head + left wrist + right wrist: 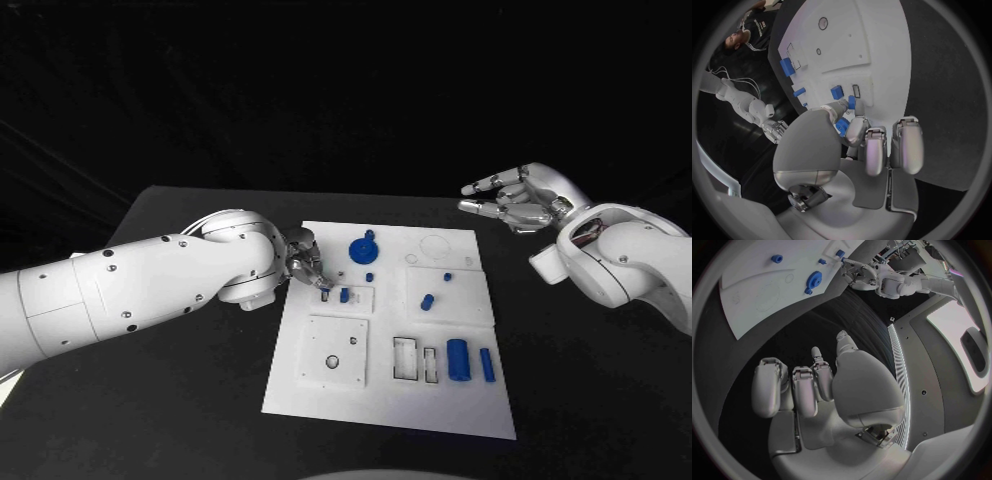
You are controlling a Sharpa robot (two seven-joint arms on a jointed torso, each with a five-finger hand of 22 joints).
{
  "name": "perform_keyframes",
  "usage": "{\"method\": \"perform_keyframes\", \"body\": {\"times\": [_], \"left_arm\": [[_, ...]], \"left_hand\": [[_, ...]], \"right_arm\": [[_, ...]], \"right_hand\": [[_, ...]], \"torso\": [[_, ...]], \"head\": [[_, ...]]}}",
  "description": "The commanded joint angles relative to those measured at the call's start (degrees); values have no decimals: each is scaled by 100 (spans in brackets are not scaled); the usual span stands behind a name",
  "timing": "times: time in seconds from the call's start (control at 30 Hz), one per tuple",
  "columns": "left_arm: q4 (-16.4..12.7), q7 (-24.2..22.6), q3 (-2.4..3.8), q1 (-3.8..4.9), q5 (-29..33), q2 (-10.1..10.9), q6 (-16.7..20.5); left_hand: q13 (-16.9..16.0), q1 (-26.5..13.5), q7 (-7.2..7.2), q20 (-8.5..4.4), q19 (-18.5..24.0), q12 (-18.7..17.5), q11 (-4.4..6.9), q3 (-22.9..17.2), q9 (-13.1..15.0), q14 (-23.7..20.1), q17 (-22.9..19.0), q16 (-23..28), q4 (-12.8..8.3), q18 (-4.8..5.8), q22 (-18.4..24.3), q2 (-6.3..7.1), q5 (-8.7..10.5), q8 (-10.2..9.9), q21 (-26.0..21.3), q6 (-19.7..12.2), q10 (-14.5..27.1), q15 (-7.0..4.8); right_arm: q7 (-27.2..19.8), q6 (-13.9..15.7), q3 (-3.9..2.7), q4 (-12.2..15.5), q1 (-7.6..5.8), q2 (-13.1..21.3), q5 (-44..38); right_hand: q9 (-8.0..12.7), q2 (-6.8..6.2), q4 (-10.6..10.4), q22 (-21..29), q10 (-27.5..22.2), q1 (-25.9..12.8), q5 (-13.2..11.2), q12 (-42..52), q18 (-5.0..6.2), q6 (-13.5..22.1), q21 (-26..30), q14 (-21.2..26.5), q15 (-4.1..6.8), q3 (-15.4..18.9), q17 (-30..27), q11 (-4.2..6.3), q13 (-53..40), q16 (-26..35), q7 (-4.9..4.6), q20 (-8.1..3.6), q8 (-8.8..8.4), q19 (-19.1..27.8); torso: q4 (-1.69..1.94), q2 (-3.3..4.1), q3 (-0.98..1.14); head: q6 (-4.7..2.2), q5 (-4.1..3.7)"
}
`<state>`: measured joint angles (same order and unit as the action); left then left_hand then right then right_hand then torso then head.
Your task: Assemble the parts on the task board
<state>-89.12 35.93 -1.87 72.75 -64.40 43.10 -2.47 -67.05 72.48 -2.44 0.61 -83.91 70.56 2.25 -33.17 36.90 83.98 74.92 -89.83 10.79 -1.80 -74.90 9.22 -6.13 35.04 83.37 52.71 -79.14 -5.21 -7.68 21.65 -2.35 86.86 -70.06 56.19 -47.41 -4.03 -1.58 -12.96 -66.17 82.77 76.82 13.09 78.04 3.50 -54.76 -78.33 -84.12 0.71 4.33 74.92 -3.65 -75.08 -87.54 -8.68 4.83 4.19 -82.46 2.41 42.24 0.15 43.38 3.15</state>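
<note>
Head view, left robot hand point(303, 263) on task board point(389, 400), right robot hand point(512, 198) empty

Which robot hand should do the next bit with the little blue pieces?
Probably the left hand: its fingers already reach onto the task board beside a small blue part. The right hand is off the board, holding nothing.

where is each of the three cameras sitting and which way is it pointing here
Head view: on the robot's head, looking down at the black table and the task board; both white arms show, the left hand at the board's edge, the right hand raised beyond it.
Left wrist view: behind the left hand, facing the task board and its blue parts.
Right wrist view: behind the right hand, facing the table with the task board further off.
Shared: the blue gear shows in the head and right wrist views.
</note>
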Motion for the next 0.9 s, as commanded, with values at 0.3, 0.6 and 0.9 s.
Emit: {"method": "perform_keyframes", "body": {"times": [0.3, 0.6, 0.9], "left_arm": [[87, 39, -7, -39, -116, -33, -438], [119, 80, -11, -45, -170, -36, -667], [79, 91, -11, -46, -145, -34, -762]], "left_hand": [[3, -10, 57, -2, -325, 12, 10, -637, 14, 602, 1508, -17, -574, -26, -657, -24, -12, 40, 10, 27, -47, -43], [10, -13, 56, -4, -323, 6, 10, -655, 17, 602, 1508, -17, -581, -27, -653, -17, -11, 45, 6, 23, -43, -44], [9, -16, 56, -4, -325, 6, 10, -662, 18, 602, 1508, -17, -581, -25, -660, -15, -11, 48, 12, 23, -44, -44]], "right_arm": [[-53, -90, 0, -2, 7, -9, 11], [-54, -93, 0, 1, 8, -5, 16], [-57, -101, 0, -2, 8, -8, 22]], "right_hand": [[0, 11, -12, 15, -37, -37, 4, -21, 107, -34, 42, -483, 10, 39, 1093, -6, -628, 31, -2, 4, 7, 56], [0, 11, -12, 15, -37, -37, 4, -21, 107, -34, 42, -483, 10, 39, 1093, -6, -628, 31, -2, 4, 7, 56], [0, 11, -12, 15, -37, -37, 4, -21, 107, -34, 42, -483, 10, 39, 1093, -6, -628, 31, -2, 4, 7, 56]], "torso": [[-4, 2, 3], [-1, 4, 1], [-4, 3, 2]], "head": [[31, -5], [42, -8], [66, -11]]}}
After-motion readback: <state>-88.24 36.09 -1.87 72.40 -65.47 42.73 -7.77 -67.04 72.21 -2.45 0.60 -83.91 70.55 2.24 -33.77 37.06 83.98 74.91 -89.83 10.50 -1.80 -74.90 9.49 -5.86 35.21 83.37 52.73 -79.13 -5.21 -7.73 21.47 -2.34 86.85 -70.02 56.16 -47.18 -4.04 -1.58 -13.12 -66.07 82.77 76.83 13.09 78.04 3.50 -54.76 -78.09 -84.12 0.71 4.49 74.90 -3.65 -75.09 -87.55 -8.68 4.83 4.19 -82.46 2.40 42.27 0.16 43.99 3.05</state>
